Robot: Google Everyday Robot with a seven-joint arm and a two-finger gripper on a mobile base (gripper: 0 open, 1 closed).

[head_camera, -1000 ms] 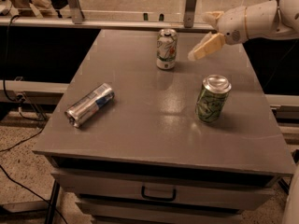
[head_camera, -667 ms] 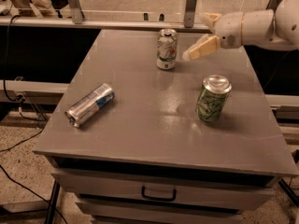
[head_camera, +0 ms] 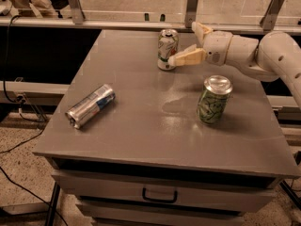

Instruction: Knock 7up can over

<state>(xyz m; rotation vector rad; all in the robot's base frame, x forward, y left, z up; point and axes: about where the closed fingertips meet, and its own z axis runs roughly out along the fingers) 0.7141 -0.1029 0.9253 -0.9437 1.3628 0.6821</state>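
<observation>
The 7up can [head_camera: 167, 46] stands upright near the far edge of the grey table [head_camera: 141, 126]; it has a pale body with green lettering and a silver top. My gripper [head_camera: 184, 43] reaches in from the right on a white arm [head_camera: 263, 55] and is open. One cream finger [head_camera: 187, 58] points left, with its tip at the can's lower right side, touching or nearly touching it. The other finger [head_camera: 201, 30] sticks up behind, away from the can.
A darker green patterned can [head_camera: 213, 100] stands upright at the right of the table, just below the arm. A silver-and-blue can [head_camera: 90, 106] lies on its side at the left. A drawer handle [head_camera: 157, 195] is on the table's front. A railing with posts runs behind.
The gripper has moved left across the table towards the 7up can, so its lower finger is now at the can's side. The cans have not moved.
</observation>
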